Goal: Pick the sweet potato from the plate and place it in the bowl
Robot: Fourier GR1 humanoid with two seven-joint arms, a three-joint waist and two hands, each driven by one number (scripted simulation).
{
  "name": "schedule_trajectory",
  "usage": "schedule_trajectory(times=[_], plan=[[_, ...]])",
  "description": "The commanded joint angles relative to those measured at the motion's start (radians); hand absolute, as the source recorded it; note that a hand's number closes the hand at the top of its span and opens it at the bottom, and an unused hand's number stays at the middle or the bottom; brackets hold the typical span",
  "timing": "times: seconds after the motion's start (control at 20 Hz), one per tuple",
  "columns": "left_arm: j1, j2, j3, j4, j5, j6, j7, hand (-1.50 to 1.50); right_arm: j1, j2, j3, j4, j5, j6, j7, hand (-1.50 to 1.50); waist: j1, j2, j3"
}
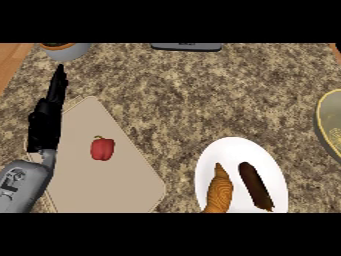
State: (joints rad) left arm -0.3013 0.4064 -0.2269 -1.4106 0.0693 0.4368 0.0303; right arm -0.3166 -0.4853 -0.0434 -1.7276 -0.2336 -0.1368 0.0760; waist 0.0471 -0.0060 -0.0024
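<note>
Fingers of the left hand (44, 122) are straight and hold nothing, at the left edge of the counter (202, 90). The sweet potato (221, 192) lies on the plate (236, 150) at the near edge, and the bowl (335, 120) stands apart at the right edge. I judge that both picking and placing are not yet done.

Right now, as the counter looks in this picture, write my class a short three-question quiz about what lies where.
1. True or false: the red pepper lies on the plate.
2. Which is nearest the view's right edge? A) the cutting board B) the bowl C) the left hand
3. Fill in: beside the orange-brown food on the plate lies a second long food, coloured ___.

Key: 1 false, it lies on the cutting board. 2 B. 3 dark brown: the dark brown food.
</note>
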Motion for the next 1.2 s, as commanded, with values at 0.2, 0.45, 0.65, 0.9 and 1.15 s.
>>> schedule_trajectory(times=[0.2, 0.45, 0.65, 0.9, 1.15], plan=[[0.018, -0.067, -0.032, -0.039, 0.081, -0.079, 0.005, 0.0, 0.191, -0.107, 0.45, 0.017, 0.332, 0.204, 0.051, 1.5, -0.022, 0.016, -0.007], [0.11, -0.093, -0.033, -0.058, 0.145, -0.116, 0.004, 0.0, 0.334, -0.069, 0.469, -0.07, 0.684, -0.16, -0.125, -1.5, -0.087, -0.01, 0.004], [0.145, -0.105, -0.062, -0.115, 0.14, -0.124, 0.015, 0.0, 0.528, 0.045, 0.598, -0.069, 0.758, -0.329, -0.355, -1.5, -0.067, -0.002, 0.004], [0.125, -0.124, -0.056, -0.113, 0.123, -0.133, 0.008, 0.0, 0.613, 0.079, 0.707, -0.155, 1.043, -0.464, -0.287, -1.5, -0.06, 0.001, 0.002], [0.181, -0.106, -0.048, -0.167, 0.118, -0.132, 0.027, 0.0, 0.69, 0.082, 0.683, -0.345, 1.32, -0.357, 0.026, -1.5, -0.059, -0.001, 0.0]])
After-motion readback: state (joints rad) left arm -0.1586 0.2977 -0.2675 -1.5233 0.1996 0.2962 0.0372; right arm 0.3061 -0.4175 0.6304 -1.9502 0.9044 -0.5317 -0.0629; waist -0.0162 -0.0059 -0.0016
